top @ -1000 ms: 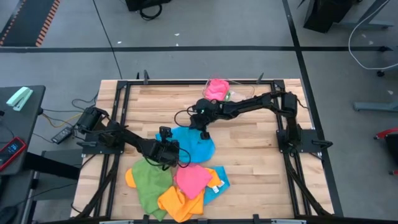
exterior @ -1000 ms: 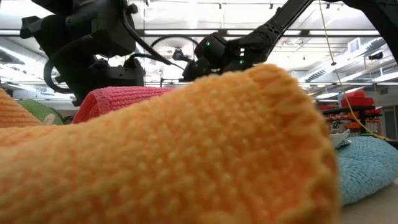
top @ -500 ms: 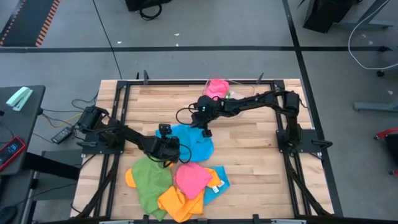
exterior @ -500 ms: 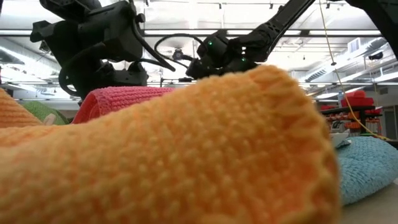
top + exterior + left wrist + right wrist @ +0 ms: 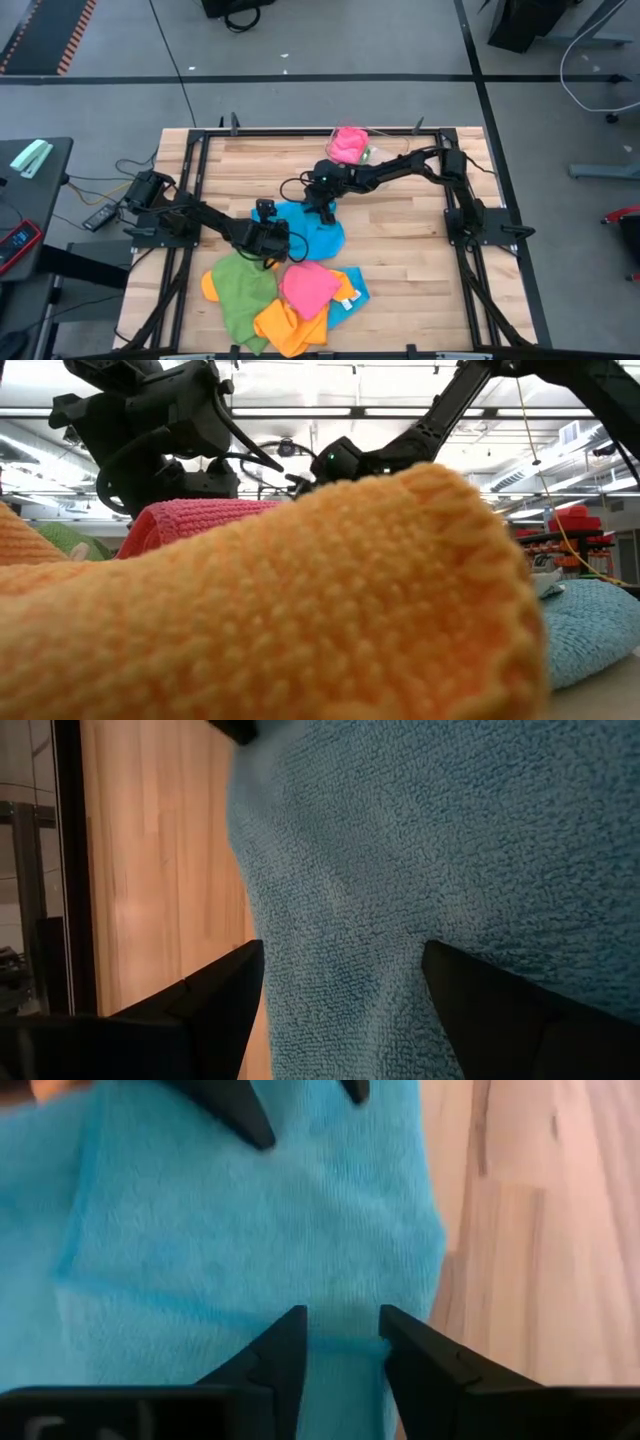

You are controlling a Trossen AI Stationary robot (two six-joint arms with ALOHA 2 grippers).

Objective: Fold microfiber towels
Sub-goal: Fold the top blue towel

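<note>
The right gripper [image 5: 323,208] sits over the far edge of the sky-blue square microfiber towel [image 5: 312,230] spread mid-table, its fingers [image 5: 285,1350] parted a little with the cloth's folded edge showing between them, not clamped; the left gripper [image 5: 275,243] rests at the towel's near-left side, its dark fingers [image 5: 225,985] spread wide over the blue pile; on the wooden slatted table [image 5: 410,240], nearer the front, lies a heap of a green towel [image 5: 243,290], a pink towel [image 5: 308,285] and an orange towel [image 5: 280,325]; another pink cloth [image 5: 347,143] sits at the far edge.
</note>
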